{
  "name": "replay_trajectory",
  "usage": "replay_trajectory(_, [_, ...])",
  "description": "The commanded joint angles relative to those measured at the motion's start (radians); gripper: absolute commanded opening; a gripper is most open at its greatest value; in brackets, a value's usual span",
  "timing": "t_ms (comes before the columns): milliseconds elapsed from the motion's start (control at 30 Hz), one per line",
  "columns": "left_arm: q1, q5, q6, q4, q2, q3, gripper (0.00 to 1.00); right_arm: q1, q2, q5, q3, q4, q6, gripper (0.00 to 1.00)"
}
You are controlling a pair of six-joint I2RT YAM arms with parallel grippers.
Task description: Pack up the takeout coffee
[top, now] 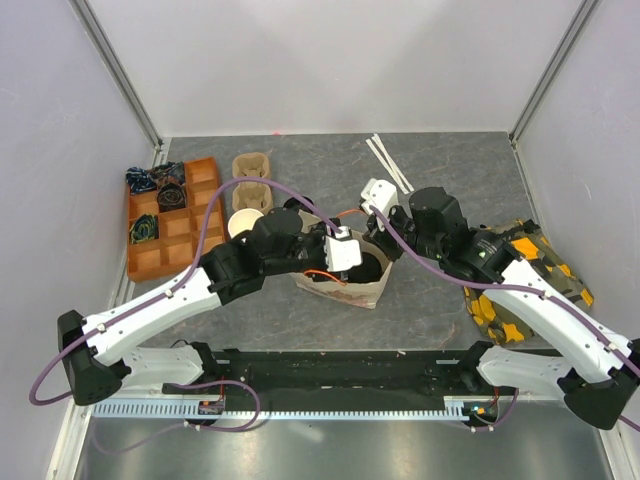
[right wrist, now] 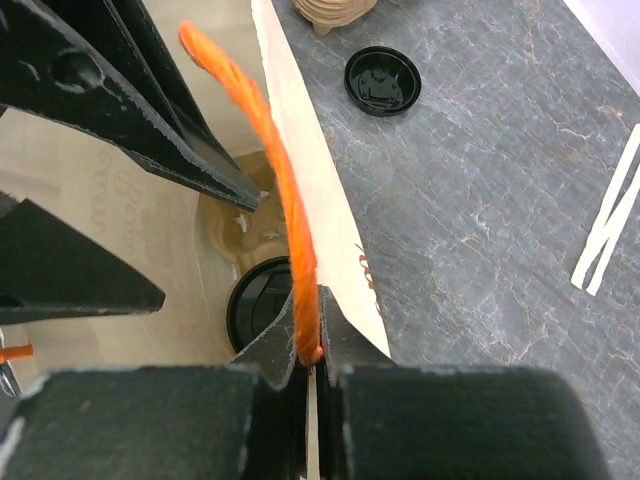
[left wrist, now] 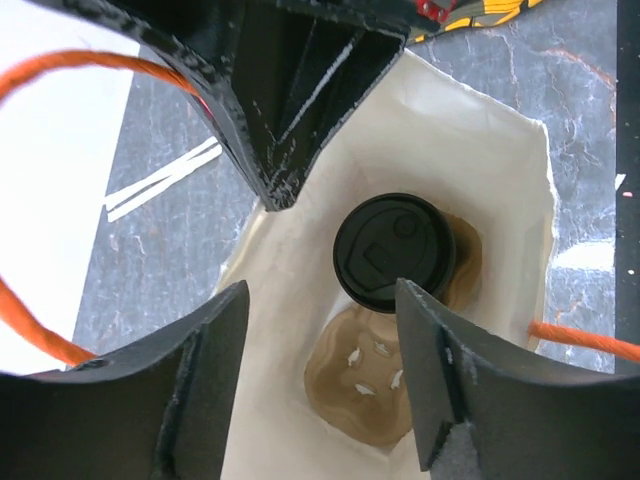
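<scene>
The takeout coffee (left wrist: 393, 252), a paper cup under a round black lid, stands inside a cream paper bag (left wrist: 470, 150), seated in a brown pulp carrier (left wrist: 365, 385) on the bag's floor. My left gripper (left wrist: 320, 300) hangs over the bag's mouth, open, with nothing between its fingers; the cup sits below and apart from them. My right gripper (right wrist: 312, 345) is shut on the bag's orange handle (right wrist: 270, 150) at the bag's rim (right wrist: 320, 230), holding that side up. The cup's lid (right wrist: 255, 300) shows just beyond those fingers. In the top view both grippers meet over the bag (top: 345, 285).
A loose black lid (right wrist: 382, 80) lies on the grey table beyond the bag. White stirrers (top: 390, 162) lie at the back. An orange divided tray (top: 170, 235), a stack of lidless cups (top: 243, 222) and a spare pulp carrier (top: 251, 167) stand left. A yellow patterned bag (top: 520, 285) lies right.
</scene>
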Motion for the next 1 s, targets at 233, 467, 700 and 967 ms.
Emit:
replay_trajectory(233, [0.043,0.065,-0.078,0.014,-0.029,0.045,0.57,-0.018,0.019,-0.026,0.050,-0.010,-0.036,0.00])
replay_trajectory(467, [0.072,0.073,-0.140,0.026,-0.017,0.100,0.54,-0.048,0.047,-0.041,0.069,-0.010,-0.042,0.00])
replay_trajectory(700, [0.160,0.076,-0.253,0.018,0.029,0.180,0.49,-0.066,0.068,-0.052,0.083,-0.010,-0.060,0.00])
replay_trajectory(967, [0.191,0.134,-0.318,-0.035,0.052,0.287,0.48,-0.098,0.110,-0.063,0.119,-0.012,-0.070,0.06])
